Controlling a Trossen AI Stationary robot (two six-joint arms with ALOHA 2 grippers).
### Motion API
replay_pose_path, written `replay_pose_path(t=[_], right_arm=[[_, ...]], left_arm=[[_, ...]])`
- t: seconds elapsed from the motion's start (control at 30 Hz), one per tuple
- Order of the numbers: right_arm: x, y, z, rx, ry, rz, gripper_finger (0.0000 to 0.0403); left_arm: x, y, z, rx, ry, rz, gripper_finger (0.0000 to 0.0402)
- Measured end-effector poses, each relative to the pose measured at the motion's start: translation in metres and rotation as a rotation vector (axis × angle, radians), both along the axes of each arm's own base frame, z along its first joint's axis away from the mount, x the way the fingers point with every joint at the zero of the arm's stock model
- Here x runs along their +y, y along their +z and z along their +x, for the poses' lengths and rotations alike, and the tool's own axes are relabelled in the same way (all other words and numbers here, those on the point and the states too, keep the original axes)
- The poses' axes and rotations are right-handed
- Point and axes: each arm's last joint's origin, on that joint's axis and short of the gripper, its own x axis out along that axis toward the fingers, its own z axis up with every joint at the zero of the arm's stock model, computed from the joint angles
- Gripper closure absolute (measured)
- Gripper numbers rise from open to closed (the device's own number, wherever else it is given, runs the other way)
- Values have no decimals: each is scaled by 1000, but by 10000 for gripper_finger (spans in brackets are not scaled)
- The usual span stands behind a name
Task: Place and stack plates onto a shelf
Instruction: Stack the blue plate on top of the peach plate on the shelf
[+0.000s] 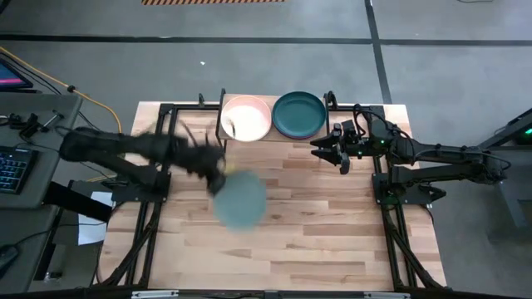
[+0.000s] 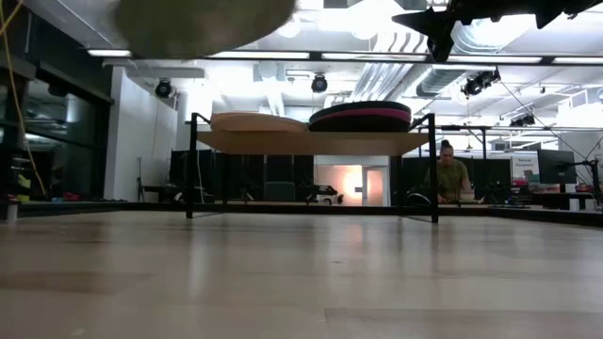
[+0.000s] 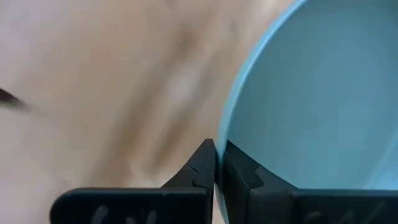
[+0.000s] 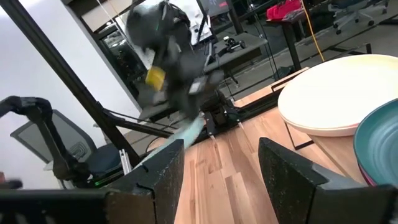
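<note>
My left gripper (image 3: 216, 163) is shut on the pale blue-green plate (image 1: 241, 199), which it carries in the air over the middle of the table, blurred by motion. In the low view this plate (image 2: 203, 19) shows at the top, well above the tabletop. The shelf (image 2: 311, 141) stands at the table's far edge. On its left half lies a pale plate with a peach rim (image 1: 246, 118). On its right half is a stack with the dark teal plate (image 1: 299, 115) on top and a magenta one (image 2: 363, 115) under it. My right gripper (image 1: 320, 149) hovers open just in front of the shelf's right end. My left gripper pinches the pale blue-green plate's rim (image 3: 225, 134) between its two fingers, one finger (image 3: 245, 177) on the inner face and the other on the outside. The plate is lifted clear of the table and reaches away from the fingertips.
The shelf's black legs (image 2: 192, 165) stand on the butcher-block tabletop (image 1: 332, 224), with open space under the board. A keyboard and desk (image 1: 17, 162) sit left of the table. A person (image 2: 450, 177) is in the room far behind the shelf.
</note>
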Motion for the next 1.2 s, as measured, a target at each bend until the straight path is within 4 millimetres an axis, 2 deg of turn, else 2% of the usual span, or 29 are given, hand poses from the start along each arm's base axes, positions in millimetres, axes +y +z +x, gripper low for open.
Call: replay_pose_path(t=[0.17, 0.33, 0.47, 0.63, 0.83, 1.07, 1.2], right_arm=[[0, 0, 0, 0, -5, 1, 214], [0, 0, 0, 0, -5, 1, 214], [0, 0, 0, 0, -11, 1, 214], [-2, 0, 0, 1, -62, 23, 214], [-2, -1, 0, 9, -58, 38, 214], [-2, -3, 0, 33, -59, 54, 214], [-2, -4, 0, 43, -58, 56, 214]], left_arm=[[72, 57, 1, -152, 226, 212, 400], [133, 98, -11, -179, 406, 380, 401], [170, 108, -17, -120, 464, 354, 401], [212, 109, -12, -45, 485, 212, 401], [233, 104, 1, 57, 434, 143, 401], [239, 81, 8, 199, 407, 31, 401], [240, 76, 10, 220, 404, 15, 401]])
